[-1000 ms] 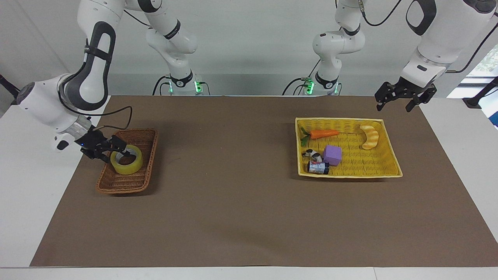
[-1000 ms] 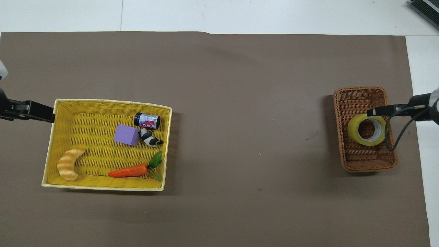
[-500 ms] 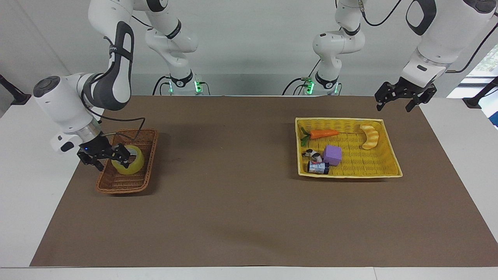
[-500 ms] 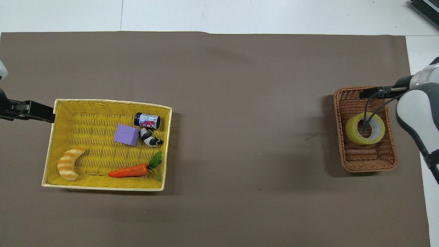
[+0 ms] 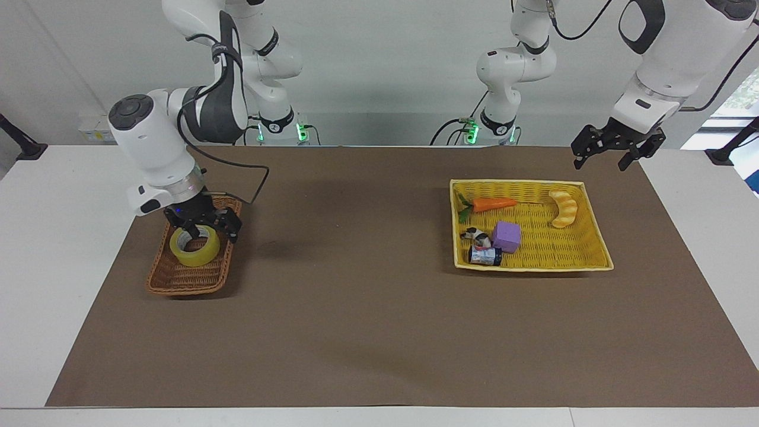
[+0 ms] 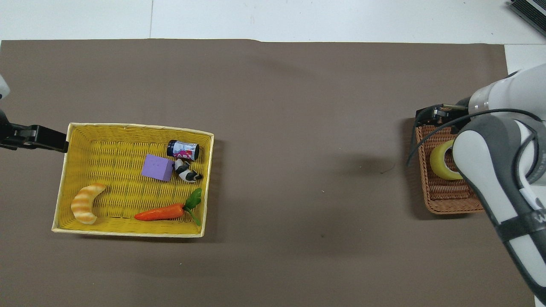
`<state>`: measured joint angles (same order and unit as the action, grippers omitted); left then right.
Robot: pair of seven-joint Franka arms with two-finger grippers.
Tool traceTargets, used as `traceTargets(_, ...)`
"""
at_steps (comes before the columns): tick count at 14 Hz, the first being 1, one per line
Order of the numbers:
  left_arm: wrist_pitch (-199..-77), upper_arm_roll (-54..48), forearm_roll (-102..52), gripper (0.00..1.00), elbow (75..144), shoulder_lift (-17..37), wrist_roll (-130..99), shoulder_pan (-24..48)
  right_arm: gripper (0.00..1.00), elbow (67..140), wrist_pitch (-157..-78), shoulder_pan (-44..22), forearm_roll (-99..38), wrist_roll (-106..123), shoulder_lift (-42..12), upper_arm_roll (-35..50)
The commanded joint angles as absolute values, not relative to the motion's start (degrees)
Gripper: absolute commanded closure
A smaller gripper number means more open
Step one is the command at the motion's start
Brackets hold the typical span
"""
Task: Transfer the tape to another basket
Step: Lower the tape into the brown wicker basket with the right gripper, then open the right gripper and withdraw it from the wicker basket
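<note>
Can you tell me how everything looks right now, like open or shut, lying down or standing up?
Yellow packing tape roll: lying flat in brown wicker basket.
Right gripper: open, over the tape.
Left gripper: open, waiting.
Purple cube: sitting in yellow woven basket.
Small can: on its side.

facing: high, toward robots | overhead: steeply down | shared: table (image 5: 379, 332)

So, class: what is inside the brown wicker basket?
The brown wicker basket holds the yellow tape roll. The right end effector, open, hangs over it. Overhead, the arm covers part of the roll and basket.
</note>
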<state>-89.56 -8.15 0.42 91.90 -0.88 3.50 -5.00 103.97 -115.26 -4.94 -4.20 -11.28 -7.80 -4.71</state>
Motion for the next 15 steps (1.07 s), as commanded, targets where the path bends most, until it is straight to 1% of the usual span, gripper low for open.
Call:
traceTargets(1, -88.8, -8.8, 1.2, 0.00, 91.8, -1.1, 4.4, -5.9, 0.00, 106.6, -112.3, -8.3, -2.3, -19.8, -2.6, -4.6)
traceTargets(3, -88.8, -8.8, 1.2, 0.00, 91.8, -1.1, 4.4, -5.9, 0.00, 105.6, -109.9, -9.1, -2.3, -21.1, 0.2, -4.6)
traceTargets(6, -88.8, -8.8, 1.2, 0.00, 91.8, -1.0, 4.4, -5.9, 0.00, 102.0, -102.5, -7.8, -2.3, -19.4, 4.6, -5.4)
traceTargets(8, -88.8, -8.8, 1.2, 0.00, 91.8, -1.1, 4.4, -5.9, 0.00, 101.5, -98.8, -6.3, -1.9, -17.2, 7.3, -6.2)
traceTargets(10, -88.8, -8.8, 1.2, 0.00, 91.8, -1.1, 4.4, -5.9, 0.00, 99.9, -94.7, -5.4, 1.3, -13.9, 9.7, -6.4)
traceTargets(12, -88.8, -8.8, 1.2, 0.00, 91.8, -1.1, 4.4, -5.9, 0.00, 98.4, -93.3, -5.4, 4.5, -7.9, 9.9, -6.2)
traceTargets(15, -88.8, -8.8, 1.2, 0.00, 91.8, -1.0, 4.4, -5.9, 0.00, 98.3, -92.5, -4.9, 3.4, -6.6, 9.9, -6.9)
